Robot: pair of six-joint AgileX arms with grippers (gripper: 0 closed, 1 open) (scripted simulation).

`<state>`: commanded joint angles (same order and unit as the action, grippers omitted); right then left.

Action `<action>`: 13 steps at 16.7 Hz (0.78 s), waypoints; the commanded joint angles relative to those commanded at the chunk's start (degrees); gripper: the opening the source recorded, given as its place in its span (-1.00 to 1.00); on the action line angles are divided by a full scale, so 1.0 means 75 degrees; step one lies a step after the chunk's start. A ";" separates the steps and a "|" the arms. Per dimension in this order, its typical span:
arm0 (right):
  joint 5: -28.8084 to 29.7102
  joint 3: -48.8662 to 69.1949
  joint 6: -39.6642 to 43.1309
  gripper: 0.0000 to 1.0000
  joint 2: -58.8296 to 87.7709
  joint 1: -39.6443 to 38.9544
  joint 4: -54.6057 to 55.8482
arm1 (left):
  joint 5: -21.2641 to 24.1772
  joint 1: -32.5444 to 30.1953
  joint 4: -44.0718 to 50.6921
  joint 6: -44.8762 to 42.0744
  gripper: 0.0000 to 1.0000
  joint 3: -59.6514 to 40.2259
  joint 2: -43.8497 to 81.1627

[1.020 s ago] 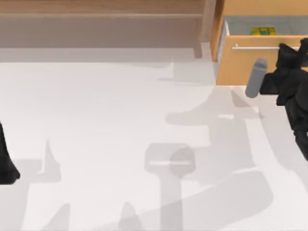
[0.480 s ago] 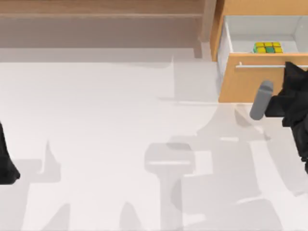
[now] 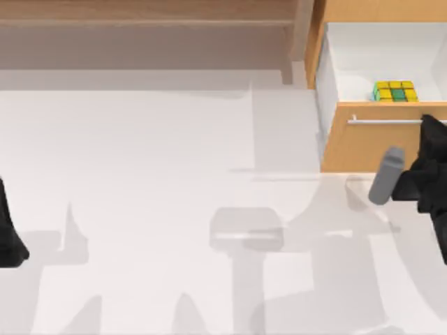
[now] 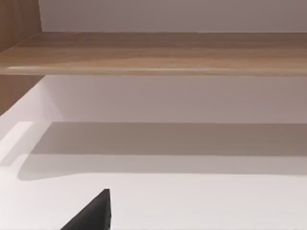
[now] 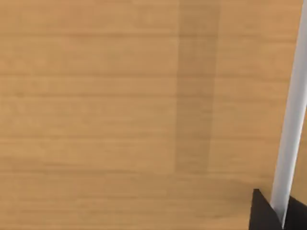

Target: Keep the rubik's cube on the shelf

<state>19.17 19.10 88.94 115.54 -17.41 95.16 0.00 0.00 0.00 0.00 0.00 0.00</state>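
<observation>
One small yellow-and-green rubik's cube [image 3: 395,91] sits inside the open orange-wood drawer [image 3: 377,143], beside the long light-brown wooden shelf [image 3: 147,21]. Right gripper [image 3: 427,132] clamps the drawer's silver bar handle [image 3: 387,121]; left gripper's jaws can't be made out.

Matt light wooden shelf [image 3: 147,12], orange-wood drawer [image 3: 356,143] front, smooth silvery metal handle [image 3: 387,121]

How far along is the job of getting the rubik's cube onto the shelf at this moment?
Done: the drawer stands pulled out, exposing the rubik's cube inside. In hand: the right gripper is at the drawer's silver handle, by the top view's right edge. Left: the cube has to be lifted out and set on the shelf, which holds nothing yet. The left arm sits parked at the left edge.
</observation>
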 joint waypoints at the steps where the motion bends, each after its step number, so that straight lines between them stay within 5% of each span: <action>1: 0.0071 -0.0233 -0.0004 -1.00 -0.0069 -0.0072 0.0167 | 0.0000 0.0000 0.0000 0.0000 1.00 0.0000 0.0000; 6: 0.0155 -0.0465 -0.0011 -1.00 -0.0151 -0.0157 0.0364 | 0.0000 0.0000 0.0000 0.0000 1.00 0.0000 0.0000; 13: 0.0155 -0.0465 -0.0011 0.06 -0.0151 -0.0157 0.0364 | 0.0000 0.0000 0.0000 0.0000 1.00 0.0000 0.0000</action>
<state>20.33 15.61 88.85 114.41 -18.59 97.88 0.00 0.00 0.00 0.00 0.00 0.00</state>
